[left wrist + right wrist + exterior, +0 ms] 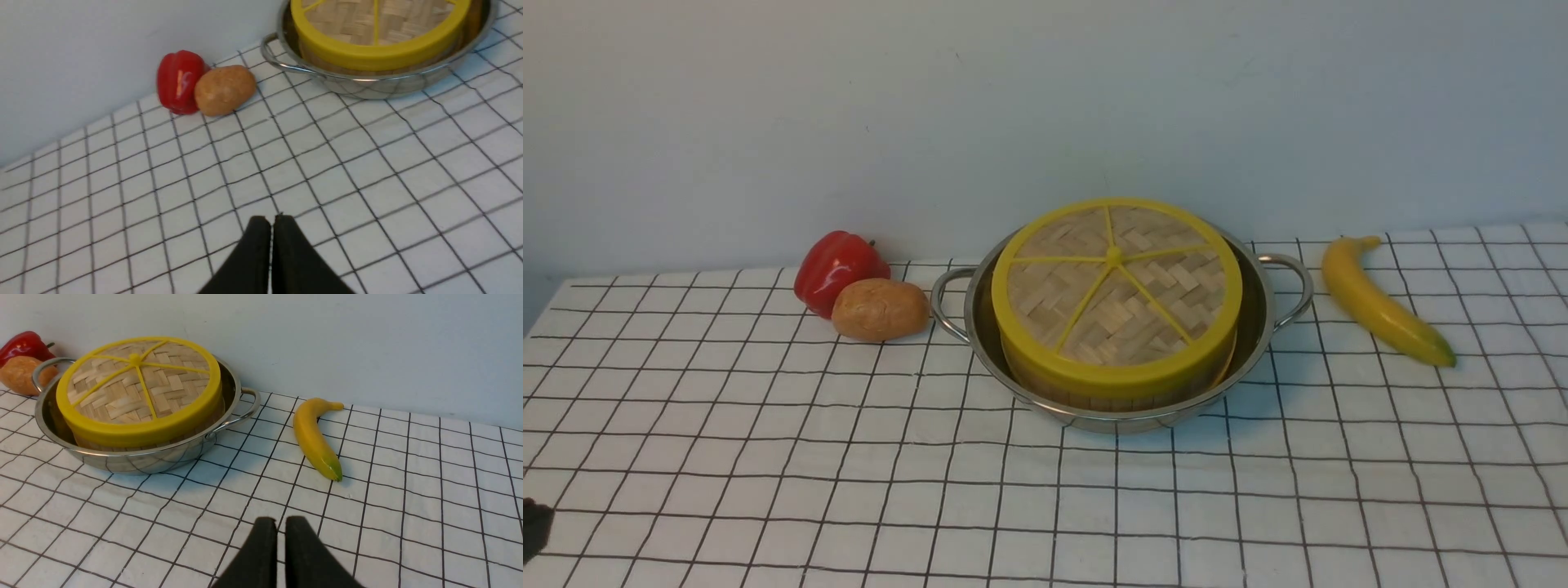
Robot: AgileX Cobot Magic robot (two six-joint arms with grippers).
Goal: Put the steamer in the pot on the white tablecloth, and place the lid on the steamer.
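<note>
The left hand (269, 216) is parted by just a narrow slit, with nothing between its 2 tips. The right hand (277, 520) has a slightly wider but still narrow gap, also holding nothing. Both are above the cloth (1111, 506), apart from the pot. Farther off, the pot (1119, 422) stands on the cloth with its 2 handles out to the sides. The steamer (1107, 402) sits inside it, and the lid (1078, 294) covers the steamer. Right of the pot lies the banana (1388, 310); left of it is the potato (880, 310), with the pepper (839, 268) just behind. The wall (1045, 106) is at the back. The 2 wrist views show the hand tips, which the front view does not. The left wrist view lacks the banana and cuts off the lid; the right one shows the whole lid.
</note>
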